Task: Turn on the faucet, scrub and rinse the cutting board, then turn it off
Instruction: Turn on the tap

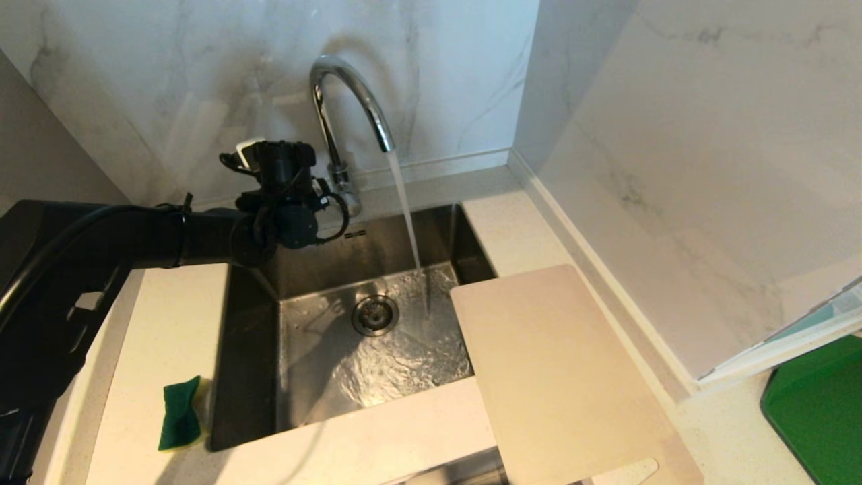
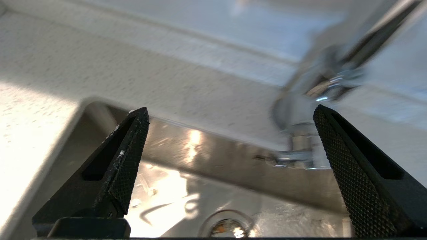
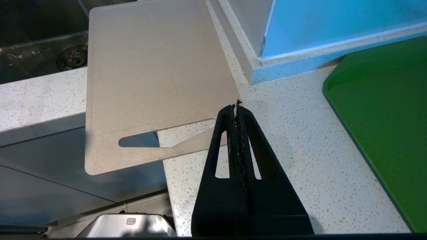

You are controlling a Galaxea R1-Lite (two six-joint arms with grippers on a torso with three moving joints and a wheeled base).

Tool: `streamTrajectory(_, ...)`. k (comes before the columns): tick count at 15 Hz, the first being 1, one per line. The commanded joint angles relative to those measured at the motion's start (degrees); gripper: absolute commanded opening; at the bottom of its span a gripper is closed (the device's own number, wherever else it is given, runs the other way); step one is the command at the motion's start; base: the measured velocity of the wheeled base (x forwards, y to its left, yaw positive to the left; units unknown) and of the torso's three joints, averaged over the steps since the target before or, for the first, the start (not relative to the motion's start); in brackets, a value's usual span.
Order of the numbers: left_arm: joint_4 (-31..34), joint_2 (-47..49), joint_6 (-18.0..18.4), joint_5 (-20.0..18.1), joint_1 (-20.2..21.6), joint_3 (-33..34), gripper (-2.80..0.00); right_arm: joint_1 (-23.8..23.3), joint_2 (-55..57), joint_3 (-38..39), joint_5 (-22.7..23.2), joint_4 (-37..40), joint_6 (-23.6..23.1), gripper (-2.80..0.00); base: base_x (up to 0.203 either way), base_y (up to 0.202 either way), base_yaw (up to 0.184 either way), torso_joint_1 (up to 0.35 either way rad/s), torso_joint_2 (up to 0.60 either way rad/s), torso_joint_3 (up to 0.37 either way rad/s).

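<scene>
White veined marble walls (image 1: 673, 135) meet a pale speckled countertop (image 1: 175, 323) around a steel sink (image 1: 249, 350).

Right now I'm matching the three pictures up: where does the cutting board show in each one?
Head view: the cutting board lies at lower right, on the counter, its far corner over the sink.
Left wrist view: not in it.
Right wrist view: it fills the upper left, handle slot nearest the camera.
Shared landmark: the sink drain.
</scene>
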Motion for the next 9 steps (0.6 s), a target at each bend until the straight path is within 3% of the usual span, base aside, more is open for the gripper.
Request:
streamTrajectory(1, -0.9, -1.1, -0.3, 0.2, -0.7, -0.1, 0.00, 0.0, 0.0, 0.0, 0.0, 0.0, 0.0, -2.80, 0.000, 0.000, 0.000, 0.000, 0.00, 0.000)
streamTrajectory(6, 0.8, -6.1, 0.0, -0.2, -1.2, 1.1, 0.00, 0.0, 0.0, 0.0, 0.0, 0.0, 0.0, -2.80, 0.000, 0.000, 0.000, 0.000, 0.00, 0.000)
streamTrajectory(8, 2.2, -9.7, -0.1, -4.5, -1.1, 5.3, 0.00, 0.0, 0.0, 0.0, 0.0, 0.0, 0.0, -2.80, 0.000, 0.000, 0.000, 0.000, 0.00, 0.000)
streamTrajectory(9, 2.6, -12.0, -0.2, -8.3, -1.0, 8.0, 0.00, 0.0, 0.0, 0.0, 0.0, 0.0, 0.0, -2.80, 0.000, 0.000, 0.000, 0.000, 0.00, 0.000)
